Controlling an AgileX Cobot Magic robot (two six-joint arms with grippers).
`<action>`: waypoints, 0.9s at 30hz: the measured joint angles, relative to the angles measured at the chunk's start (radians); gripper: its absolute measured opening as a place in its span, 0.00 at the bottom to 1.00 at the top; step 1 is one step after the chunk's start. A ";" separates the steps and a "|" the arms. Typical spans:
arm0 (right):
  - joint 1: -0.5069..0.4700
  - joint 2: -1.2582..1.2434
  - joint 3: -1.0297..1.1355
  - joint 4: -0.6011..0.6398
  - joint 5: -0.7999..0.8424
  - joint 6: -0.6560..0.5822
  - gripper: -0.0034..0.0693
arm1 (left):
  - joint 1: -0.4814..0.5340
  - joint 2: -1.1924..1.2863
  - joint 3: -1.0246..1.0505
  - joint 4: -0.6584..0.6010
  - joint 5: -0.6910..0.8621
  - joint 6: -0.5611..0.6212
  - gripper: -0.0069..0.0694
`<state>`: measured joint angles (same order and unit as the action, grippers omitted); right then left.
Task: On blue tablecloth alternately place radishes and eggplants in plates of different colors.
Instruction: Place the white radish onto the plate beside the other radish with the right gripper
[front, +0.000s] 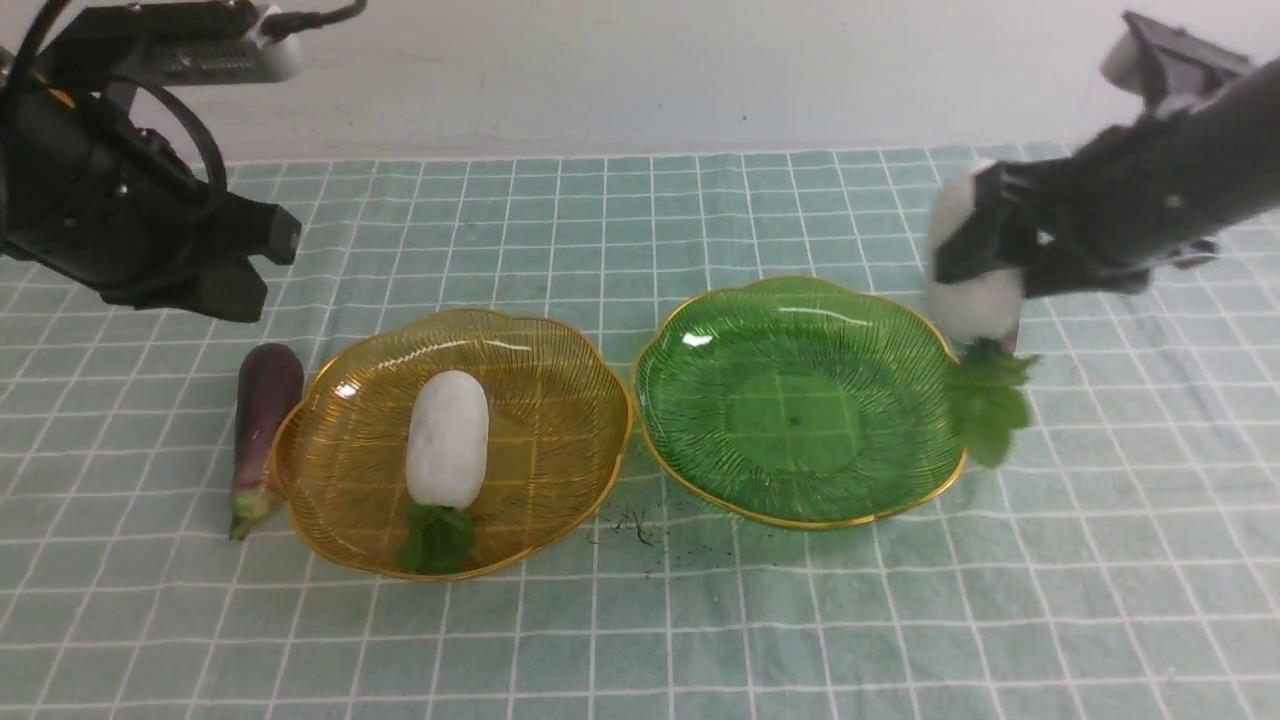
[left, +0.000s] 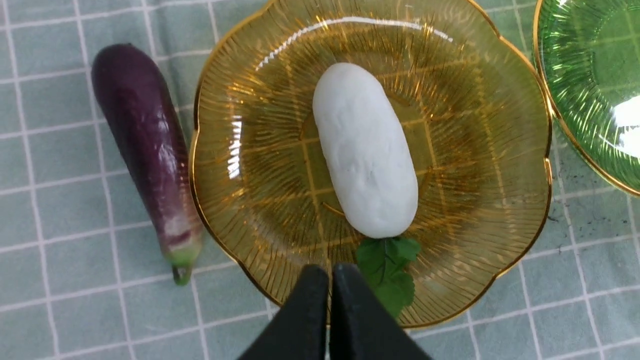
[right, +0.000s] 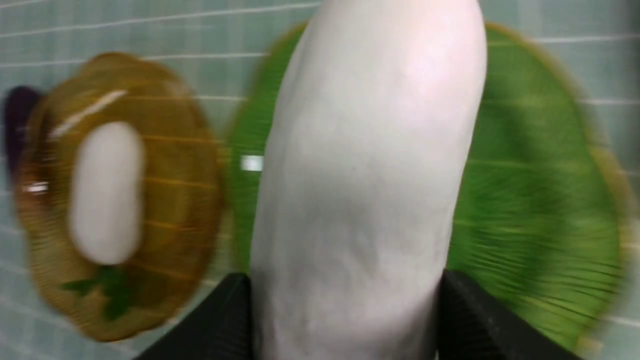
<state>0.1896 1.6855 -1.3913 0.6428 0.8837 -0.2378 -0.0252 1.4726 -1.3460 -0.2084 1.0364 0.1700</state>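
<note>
One white radish (front: 447, 440) (left: 365, 150) lies in the amber-yellow plate (front: 560, 400) (left: 475, 150), leaf toward me. A dark purple eggplant (front: 262, 420) (left: 147, 150) lies on the blue tablecloth (front: 700, 620) just left of that plate. The green plate (front: 800, 400) (right: 540, 200) holds nothing. My right gripper (front: 985, 255) (right: 345, 320) is shut on a second radish (front: 970, 290) (right: 370, 175), held in the air over the green plate's right rim with its leaf hanging down. My left gripper (front: 240, 260) (left: 330, 280) is shut on nothing, raised above the amber plate's near side.
A pale wall runs along the table's far edge. Small dark specks (front: 630, 525) mark the cloth between the two plates. The right wrist view is blurred by motion.
</note>
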 joint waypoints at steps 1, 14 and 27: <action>0.047 0.021 -0.005 0.046 -0.018 -0.022 0.63 | 0.000 -0.002 0.011 -0.003 -0.002 -0.001 0.08; 0.346 0.466 -0.353 0.230 -0.117 -0.072 0.63 | 0.001 -0.016 0.077 -0.026 0.014 -0.001 0.08; 0.286 0.554 -0.585 0.184 0.174 -0.037 0.89 | 0.018 -0.068 0.077 0.031 0.034 -0.037 0.08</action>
<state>0.4756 2.2393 -1.9759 0.8265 1.0573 -0.2749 -0.0074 1.4041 -1.2692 -0.1772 1.0706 0.1334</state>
